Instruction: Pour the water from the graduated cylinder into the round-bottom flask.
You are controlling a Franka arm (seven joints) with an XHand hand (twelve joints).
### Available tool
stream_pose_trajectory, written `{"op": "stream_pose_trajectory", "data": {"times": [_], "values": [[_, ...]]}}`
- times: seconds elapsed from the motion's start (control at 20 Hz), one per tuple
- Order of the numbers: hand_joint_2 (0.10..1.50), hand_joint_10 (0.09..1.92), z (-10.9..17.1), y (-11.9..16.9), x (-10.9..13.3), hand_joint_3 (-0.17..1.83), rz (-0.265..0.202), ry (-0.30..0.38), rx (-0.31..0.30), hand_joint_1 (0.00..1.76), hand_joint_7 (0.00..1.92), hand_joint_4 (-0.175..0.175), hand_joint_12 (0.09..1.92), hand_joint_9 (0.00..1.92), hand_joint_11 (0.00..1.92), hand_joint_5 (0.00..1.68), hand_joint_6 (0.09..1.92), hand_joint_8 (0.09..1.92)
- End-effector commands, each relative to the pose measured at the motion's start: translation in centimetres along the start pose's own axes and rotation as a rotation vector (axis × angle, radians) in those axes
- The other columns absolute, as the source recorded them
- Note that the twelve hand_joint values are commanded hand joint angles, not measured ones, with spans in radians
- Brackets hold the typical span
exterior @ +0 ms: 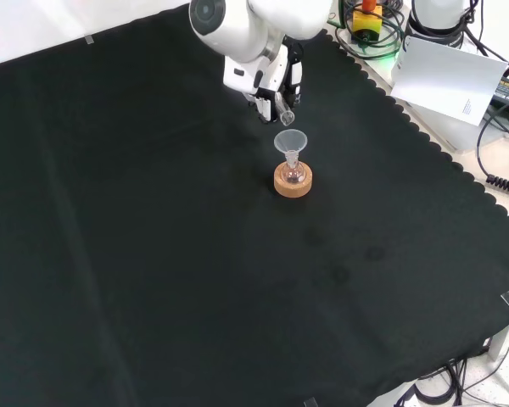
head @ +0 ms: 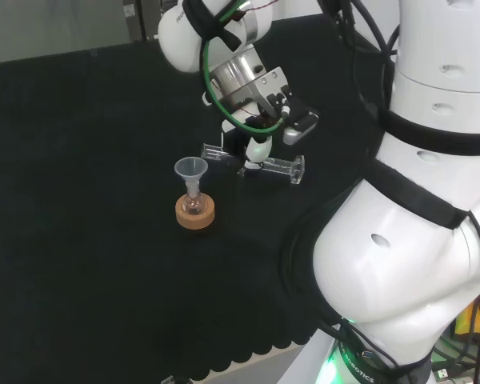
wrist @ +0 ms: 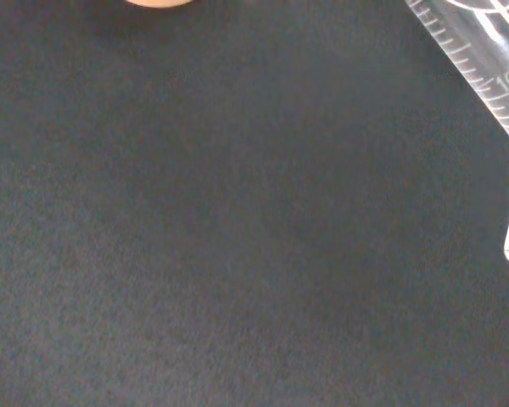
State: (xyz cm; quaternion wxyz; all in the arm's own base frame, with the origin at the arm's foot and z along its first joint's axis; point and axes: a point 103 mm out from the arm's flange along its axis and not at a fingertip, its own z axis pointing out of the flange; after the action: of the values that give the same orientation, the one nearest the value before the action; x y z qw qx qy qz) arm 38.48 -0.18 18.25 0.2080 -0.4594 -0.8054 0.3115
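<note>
Item: black cloth (exterior: 153,254) covering the bench, scalloped along its edge. Item: small round flask (head: 194,206), clear glass, seated upright in a cork ring (head: 195,214); a clear funnel (head: 191,169) stands in its neck, mouth up; a faint pinkish tint shows inside the bulb in the front view, cause not clear. Item: measuring cylinder (head: 256,164), clear with printed marks, lying roughly level above the cloth in the head view, its flat foot toward that view's right and its open end toward the funnel; in the front view its mouth sits just above and behind the funnel rim. How much water remains in it cannot be read. Item: the hand (head: 258,148), black and white, at the end of the white arm (head: 416,240), closed round the middle of the cylinder, fingers wrapped about the tube as far as the head view allows. Wrist view records the marked wall of the cylinder against bare cloth. Step in hand, by judgement: the pour, with the cylinder already tipped flat near the funnel. Next move calls for: keeping the cylinder's lip over the funnel's mouth, not beside it, and tipping slowly so the stream lands inside and the light funnel is not knocked.
</note>
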Motion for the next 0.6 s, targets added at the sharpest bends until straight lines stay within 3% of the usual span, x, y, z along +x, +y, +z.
{"op": "stream_pose_trajectory", "data": {"times": [0.05, 0.6], "values": [[1.11, 0.09, -0.6, 0.3, 0.7, 0.00, 0.011, -0.031, 0.076, 1.26, 1.02, -0.175, 0.77, 1.45, 1.27, 0.98, 0.98, 0.97], [1.11, 0.09, -1.8, -0.1, 1.0, 0.00, 0.028, -0.063, 0.132, 1.26, 1.02, -0.175, 0.76, 1.46, 1.27, 0.98, 0.98, 0.97]]}}
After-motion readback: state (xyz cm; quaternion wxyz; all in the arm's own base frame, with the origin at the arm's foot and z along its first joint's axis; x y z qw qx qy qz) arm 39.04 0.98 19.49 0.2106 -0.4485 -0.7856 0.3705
